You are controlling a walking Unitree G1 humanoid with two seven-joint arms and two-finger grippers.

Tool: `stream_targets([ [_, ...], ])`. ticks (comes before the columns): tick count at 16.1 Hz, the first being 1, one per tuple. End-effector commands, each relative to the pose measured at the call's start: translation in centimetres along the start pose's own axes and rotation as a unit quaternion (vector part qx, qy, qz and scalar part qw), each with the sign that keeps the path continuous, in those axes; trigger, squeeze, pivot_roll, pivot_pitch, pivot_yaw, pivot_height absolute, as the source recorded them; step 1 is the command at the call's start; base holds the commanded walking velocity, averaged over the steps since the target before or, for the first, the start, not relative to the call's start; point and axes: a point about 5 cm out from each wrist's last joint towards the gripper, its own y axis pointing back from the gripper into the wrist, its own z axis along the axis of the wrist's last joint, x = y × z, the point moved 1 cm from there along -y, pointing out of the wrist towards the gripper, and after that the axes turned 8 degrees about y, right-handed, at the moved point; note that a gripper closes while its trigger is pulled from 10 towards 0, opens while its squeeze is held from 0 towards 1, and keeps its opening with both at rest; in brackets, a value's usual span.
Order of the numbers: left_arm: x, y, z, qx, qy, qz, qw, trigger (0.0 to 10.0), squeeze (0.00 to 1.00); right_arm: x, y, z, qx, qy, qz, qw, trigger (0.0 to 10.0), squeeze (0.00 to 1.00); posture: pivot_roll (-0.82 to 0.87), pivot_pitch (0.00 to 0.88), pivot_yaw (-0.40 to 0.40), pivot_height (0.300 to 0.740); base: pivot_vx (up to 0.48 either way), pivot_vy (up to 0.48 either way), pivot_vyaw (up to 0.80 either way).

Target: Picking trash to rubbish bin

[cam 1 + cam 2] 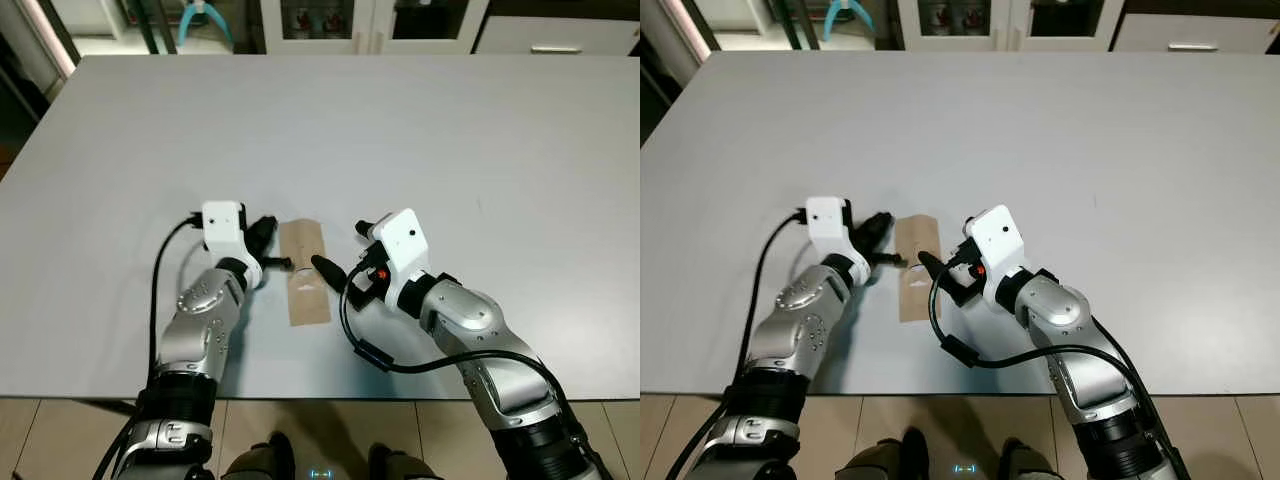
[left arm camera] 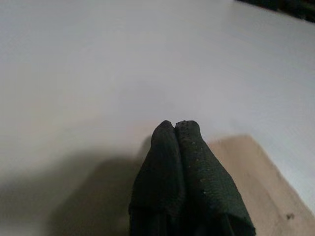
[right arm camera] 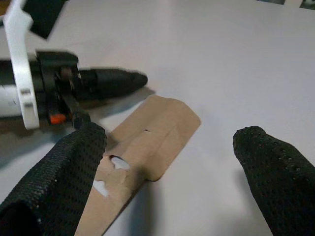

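- Flat brown cardboard piece [image 1: 305, 272] lies on the grey table [image 1: 400, 140], between both grippers.
- Left gripper [image 1: 266, 228], fingers pressed together, sits just beside its left edge.
- Right gripper [image 3: 170, 152] spread wide, one finger [image 3: 64, 172] over the cardboard.

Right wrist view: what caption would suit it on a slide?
Right gripper open over a flat brown paper strip on the grey table, left gripper shut beside it.

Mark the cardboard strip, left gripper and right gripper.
cardboard strip [image 1: 304, 270], left eye view, middle of its flat face
left gripper [image 2: 175, 129], left wrist view, tips of the fingers pressed together
right gripper [image 3: 170, 140], right wrist view, gap between the spread fingertips
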Motion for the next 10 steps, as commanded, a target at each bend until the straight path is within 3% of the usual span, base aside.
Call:
stream_targets([
  [1, 0.1, 0.5, 0.6, -0.01, -0.001, 0.007, 1.0, 0.0, 0.0, 0.1, -0.1, 0.0, -0.002, 0.004, 0.007, 1.0, 10.0, 0.9, -0.17, 0.162, 0.032, 0.74, 0.0, 0.0, 0.0],
  [4, 0.0, 0.9, 1.8, -0.026, -0.018, 0.006, 0.999, 0.0, 0.0, -0.2, 0.1, -0.2, 0.004, 0.011, 0.009, 1.0, 10.0, 0.89, -0.17, 0.161, 0.031, 0.74, 0.0, 0.0, 0.0],
  [8, -1.1, 1.7, 3.4, -0.03, -0.059, -0.026, 0.997, 0.0, 0.0, -2.0, 0.1, -0.4, 0.018, 0.03, 0.006, 0.999, 10.0, 0.89, -0.16, 0.16, 0.027, 0.74, 0.0, 0.0, 0.0],
  [9, -1.9, 1.8, 4.7, -0.05, -0.051, -0.031, 0.997, 0.0, 0.19, -2.4, 0.0, -0.6, 0.026, 0.038, 0.017, 0.999, 10.0, 0.89, -0.16, 0.16, 0.023, 0.74, 0.0, 0.0, 0.0],
  [10, -2.2, 1.9, 4.9, -0.053, -0.067, -0.036, 0.996, 0.0, 1.0, -2.7, 0.1, -0.7, 0.031, 0.042, 0.019, 0.998, 10.0, 0.89, -0.15, 0.159, 0.02, 0.74, 0.0, 0.0, 0.0],
])
